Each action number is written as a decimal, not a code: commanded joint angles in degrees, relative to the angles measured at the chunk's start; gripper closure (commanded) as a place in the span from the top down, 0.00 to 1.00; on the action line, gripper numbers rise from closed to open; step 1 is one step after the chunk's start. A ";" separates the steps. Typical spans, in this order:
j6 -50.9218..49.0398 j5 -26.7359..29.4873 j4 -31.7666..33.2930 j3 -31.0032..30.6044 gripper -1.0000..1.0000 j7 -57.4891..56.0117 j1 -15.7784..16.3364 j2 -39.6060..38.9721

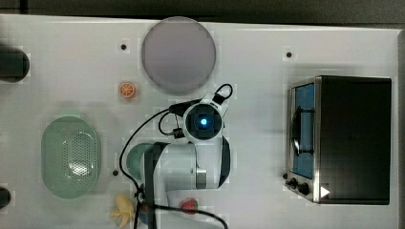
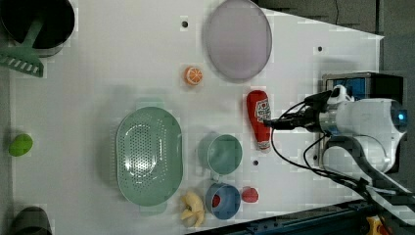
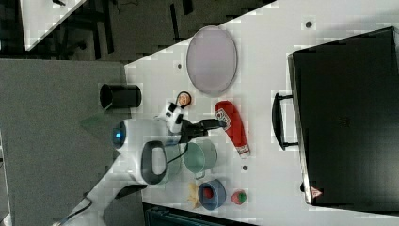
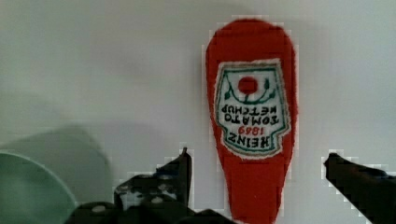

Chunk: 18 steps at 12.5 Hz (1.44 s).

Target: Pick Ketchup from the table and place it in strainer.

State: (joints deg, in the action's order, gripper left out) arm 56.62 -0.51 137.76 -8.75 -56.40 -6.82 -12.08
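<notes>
Gripper point(image 4: 257, 186) spread wide, straddling ketchup point(image 4: 252, 116) lying flat on surface point(image 2: 98, 73), well apart from strainer point(image 2: 149, 155). Risk: off-center closing squeezing rounded bottle sideways, rolling it toward green cup point(image 2: 220, 154).

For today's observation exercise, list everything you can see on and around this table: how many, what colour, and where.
ketchup: one, red, lying flat mid-table
strainer: one, mint green, empty
plate: one, grey, far edge
orange slice: one, orange, beside plate
green cup: one, between strainer and ketchup
blue bowl: one, holding something red
strawberry: one, red, beside blue bowl
banana: one, yellow
lime: one, green
toaster oven: one, black
gripper: one, black, open astride ketchup
</notes>
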 commanded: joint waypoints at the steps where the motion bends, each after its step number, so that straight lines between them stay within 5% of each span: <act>1: 4.58 -0.03 -0.16 0.37 1.00 -1.89 -0.35 -3.53; 7: 11.25 -0.03 -0.14 0.80 0.96 -1.82 -0.35 -9.96; 10: 11.18 -0.02 -0.10 0.89 0.60 -1.81 -0.35 -9.87; 18: -1.74 0.03 -0.80 0.11 0.60 -1.43 -0.31 5.79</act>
State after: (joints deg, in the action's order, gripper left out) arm 54.92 -0.38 139.10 -7.92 -56.90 -7.42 -11.15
